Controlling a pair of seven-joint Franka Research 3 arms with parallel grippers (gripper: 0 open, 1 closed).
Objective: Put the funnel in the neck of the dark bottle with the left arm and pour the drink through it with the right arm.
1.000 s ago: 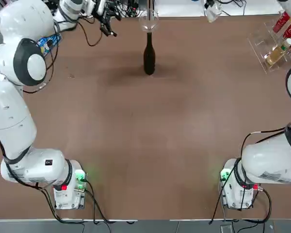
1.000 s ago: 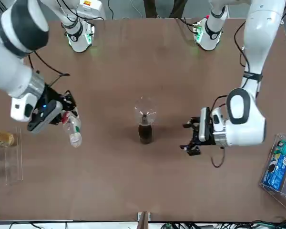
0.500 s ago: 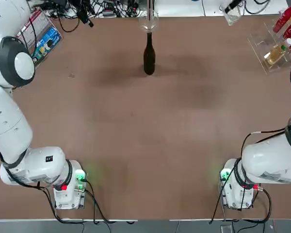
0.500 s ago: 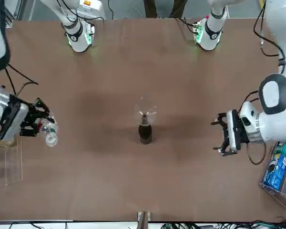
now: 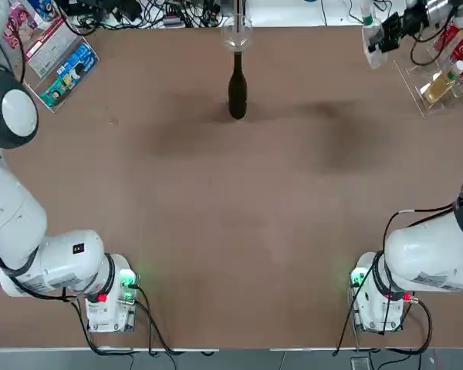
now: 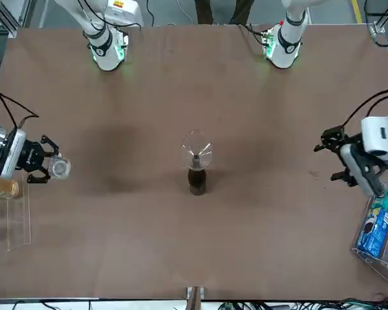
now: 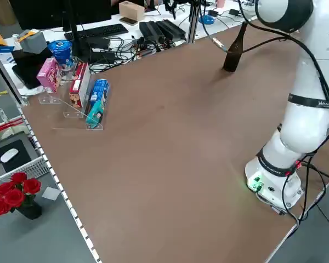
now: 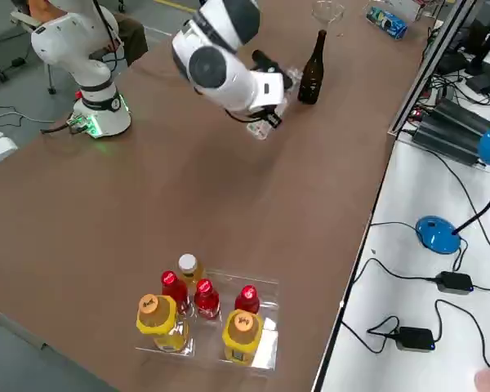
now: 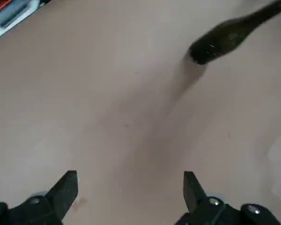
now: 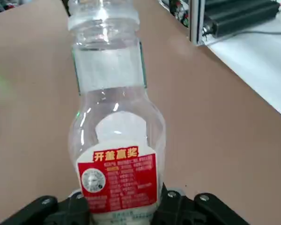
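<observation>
The dark bottle (image 5: 237, 92) stands upright at the table's far middle, with the clear funnel (image 5: 236, 35) seated in its neck. From the front, the funnel (image 6: 197, 150) sits above the dark bottle (image 6: 196, 179). My right gripper (image 6: 37, 161) is far off to the robot's right, shut on the drink (image 6: 58, 168), a small clear bottle. The right wrist view shows the drink (image 10: 114, 126) with a white and red label and no cap on its mouth. My left gripper (image 6: 331, 157) hovers open and empty to the robot's left, well away from the dark bottle (image 9: 225, 37).
A clear rack (image 5: 417, 73) with red cola bottles and yellow-liquid bottles (image 8: 159, 322) stands at the far right, close to the right gripper. Snack boxes (image 5: 62, 65) lie in a clear tray at the far left. Cables and gear run beyond the far edge.
The right gripper has carried the drink away from the dark bottle toward the rack. The left gripper has drawn back, open, toward the snack boxes. The funnel and dark bottle have stayed put.
</observation>
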